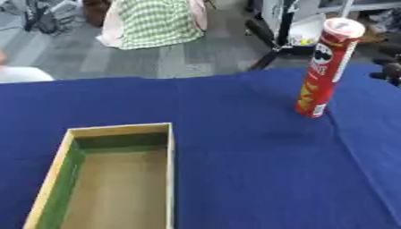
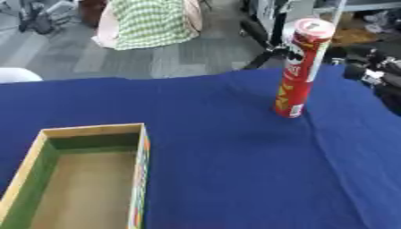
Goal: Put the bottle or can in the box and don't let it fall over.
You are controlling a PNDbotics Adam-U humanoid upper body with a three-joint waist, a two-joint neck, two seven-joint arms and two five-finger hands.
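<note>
Red Pringles can (image 1: 327,67) stands upright on the blue-clothed tabletop (image 1: 250,170), far right side, nothing holding it. Open cardboard box (image 1: 109,179) sits near-left, well apart from the can, nothing inside. Right robot hand (image 2: 376,76) shows as dark shapes at the right edge beyond the can; probably not touching, can't tell finger state. Left robot hand not visible.

Red can (image 1: 325,71) with yellow chip print, white side strip and pale lid; deep blue cloth over the desk (image 1: 250,170); box (image 1: 117,179) tan inside, green along inner walls, multicoloured outer side; green-and-white checked fabric (image 1: 156,22) behind, possibly over pink; grey floor (image 1: 70,53).
</note>
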